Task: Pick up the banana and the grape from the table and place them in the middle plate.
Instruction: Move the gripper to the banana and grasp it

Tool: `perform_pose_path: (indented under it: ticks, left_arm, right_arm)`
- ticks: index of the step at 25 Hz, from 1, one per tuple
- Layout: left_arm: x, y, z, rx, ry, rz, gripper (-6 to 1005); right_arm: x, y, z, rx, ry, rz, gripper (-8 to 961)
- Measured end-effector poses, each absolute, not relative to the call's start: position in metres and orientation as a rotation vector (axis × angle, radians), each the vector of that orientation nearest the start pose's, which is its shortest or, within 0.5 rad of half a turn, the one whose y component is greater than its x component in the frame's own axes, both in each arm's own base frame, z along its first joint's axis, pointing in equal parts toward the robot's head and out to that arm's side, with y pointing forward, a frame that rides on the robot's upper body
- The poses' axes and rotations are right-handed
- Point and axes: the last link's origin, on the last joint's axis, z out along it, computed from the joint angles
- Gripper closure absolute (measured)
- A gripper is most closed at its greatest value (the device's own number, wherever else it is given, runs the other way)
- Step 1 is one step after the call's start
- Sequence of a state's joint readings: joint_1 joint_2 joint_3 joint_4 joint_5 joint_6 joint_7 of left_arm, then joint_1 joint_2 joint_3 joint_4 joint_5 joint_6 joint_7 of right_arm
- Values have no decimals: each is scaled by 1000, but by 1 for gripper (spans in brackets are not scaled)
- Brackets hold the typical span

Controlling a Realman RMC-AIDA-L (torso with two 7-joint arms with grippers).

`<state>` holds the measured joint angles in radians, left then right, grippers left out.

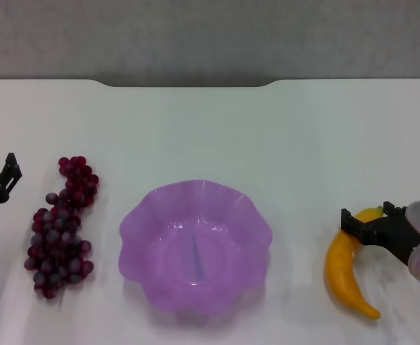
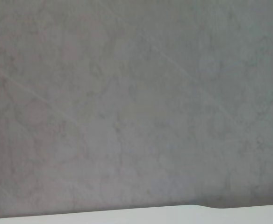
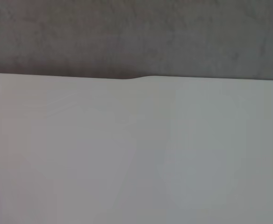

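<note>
Yellow banana (image 1: 345, 267), near the table (image 1: 210, 129) right edge: we judge our right gripper (image 1: 369, 218) straddles its stem end unclosed; next, clench. Left gripper (image 1: 0, 185) open.

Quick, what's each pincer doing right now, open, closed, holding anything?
Left pincer: at the table's left edge beside the grape, holding nothing; open.
Right pincer: open, fingers straddling the banana near its top end.

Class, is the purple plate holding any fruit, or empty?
Empty: the middle plate holds nothing; the banana and the grape lie on the table.
</note>
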<state>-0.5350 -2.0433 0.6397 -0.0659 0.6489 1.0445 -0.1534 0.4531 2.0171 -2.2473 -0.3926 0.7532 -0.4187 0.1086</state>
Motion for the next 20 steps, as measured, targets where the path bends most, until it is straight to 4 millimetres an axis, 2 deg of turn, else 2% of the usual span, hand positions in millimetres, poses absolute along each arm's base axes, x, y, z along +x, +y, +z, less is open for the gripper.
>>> perform_pose_path:
  ticks: [4,13,20]
  left_arm:
    - [-369,345,10,-1516,-660,-492,130]
    - [-373,342,11,-1512,-664,-483,132]
    - [-380,335,13,-1498,-674,-468,134]
  right_arm:
    - [350,350,-66,-1857,907,238,47]
    - [324,381,-54,-1839,855,320,47]
    - [289,406,-43,-1838,783,409,48]
